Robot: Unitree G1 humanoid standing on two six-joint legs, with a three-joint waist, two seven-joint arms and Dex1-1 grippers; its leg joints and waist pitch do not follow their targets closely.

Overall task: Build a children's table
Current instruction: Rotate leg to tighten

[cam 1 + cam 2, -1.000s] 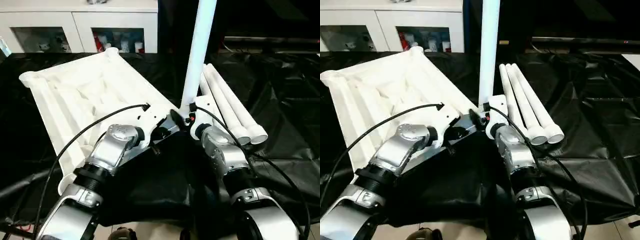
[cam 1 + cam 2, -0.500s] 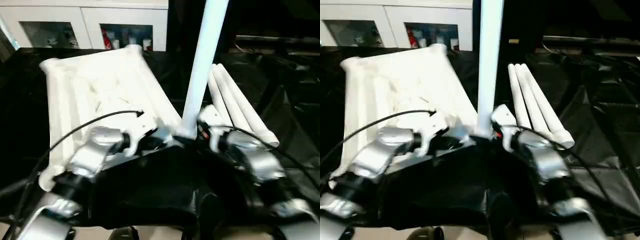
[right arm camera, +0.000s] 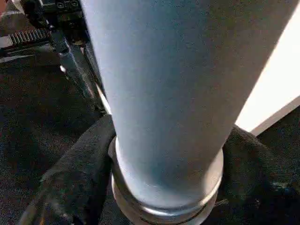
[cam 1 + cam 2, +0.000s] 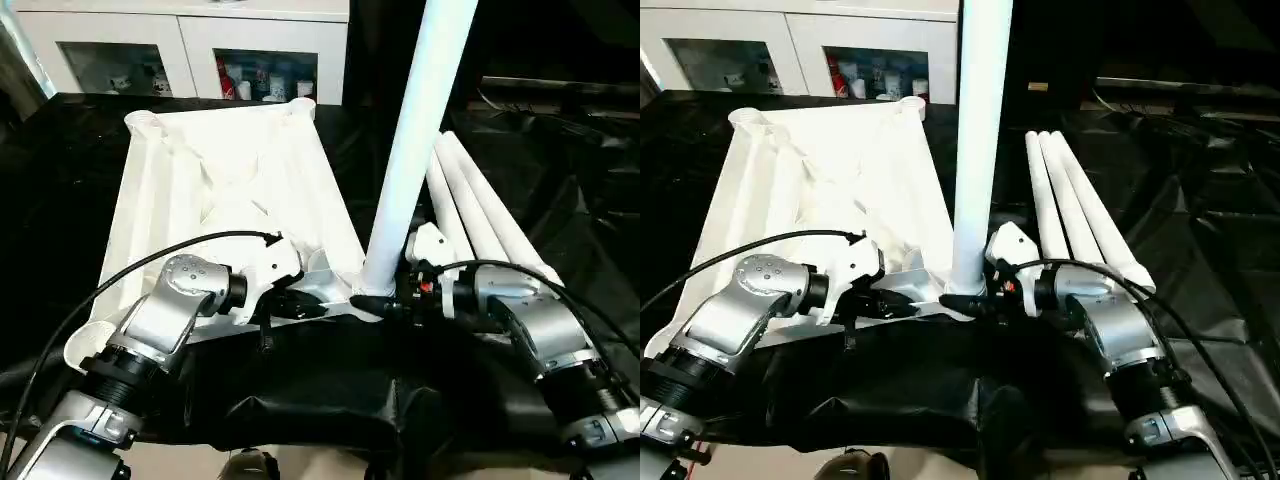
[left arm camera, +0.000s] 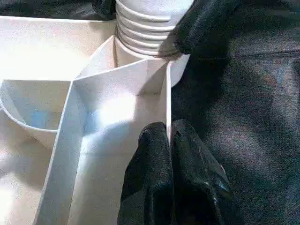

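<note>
white tabletop point(image 4: 230, 190) lies upside down on black sheet point(image 4: 560, 180). one leg point(image 4: 415, 150) stands upright in its near corner socket; three spare legs point(image 4: 1080, 215) lie beside it. left gripper point(image 5: 169, 140) pinched closed on a rib at that corner. right gripper point(image 4: 975, 300) wrapped around the upright leg's base, fingers point(image 3: 70, 183) on both sides.
</note>
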